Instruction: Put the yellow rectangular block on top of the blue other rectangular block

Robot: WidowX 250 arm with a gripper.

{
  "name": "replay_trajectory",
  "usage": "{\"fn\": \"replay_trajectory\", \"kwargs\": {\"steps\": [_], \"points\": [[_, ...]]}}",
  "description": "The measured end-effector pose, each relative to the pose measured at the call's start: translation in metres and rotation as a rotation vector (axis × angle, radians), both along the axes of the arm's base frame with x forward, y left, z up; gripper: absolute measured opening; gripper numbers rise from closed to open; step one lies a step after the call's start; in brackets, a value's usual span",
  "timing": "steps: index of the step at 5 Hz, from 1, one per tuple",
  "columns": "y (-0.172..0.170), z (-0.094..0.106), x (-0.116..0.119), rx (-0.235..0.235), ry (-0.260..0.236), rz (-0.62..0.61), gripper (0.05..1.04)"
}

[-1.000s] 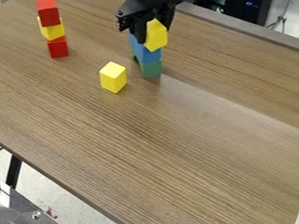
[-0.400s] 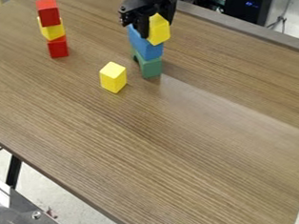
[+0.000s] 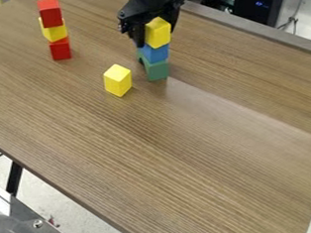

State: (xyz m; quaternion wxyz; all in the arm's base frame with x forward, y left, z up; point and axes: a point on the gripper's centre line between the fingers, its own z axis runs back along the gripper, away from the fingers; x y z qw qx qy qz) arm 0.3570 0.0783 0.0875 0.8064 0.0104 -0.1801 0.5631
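Note:
The black gripper (image 3: 154,31) hangs at the upper middle, over a small stack, with its fingers on both sides of a yellow rectangular block (image 3: 158,33) and opening. Directly under the yellow block is the blue rectangular block (image 3: 155,53), and the two look to be touching. The blue block rests on a green block (image 3: 156,70) that stands on the table. The gripper hides the upper back part of the stack.
A separate yellow block (image 3: 118,80) stands on the wooden table (image 3: 187,151), left of and nearer than the stack. At the upper left is a tower with a red block (image 3: 50,12) on top, a yellow one in the middle and a red one below.
The gripper and its yellow block have shifted slightly left and sit more squarely over the stack. The blue block, tilted before, now looks straighter above the green one.

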Motion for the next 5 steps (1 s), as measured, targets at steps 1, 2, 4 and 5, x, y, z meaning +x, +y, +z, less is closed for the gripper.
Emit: {"fn": "replay_trajectory", "kwargs": {"steps": [1,2,4,5], "points": [[0.000,0.000,-0.001,-0.001,0.005,0.000,1.010],[0.000,0.000,-0.001,0.002,0.010,-0.009,1.003],[0.002,0.031,0.000,0.070,-0.020,-0.113,1.000],[0.002,0.076,-0.004,0.140,-0.108,-0.251,1.000]]}}
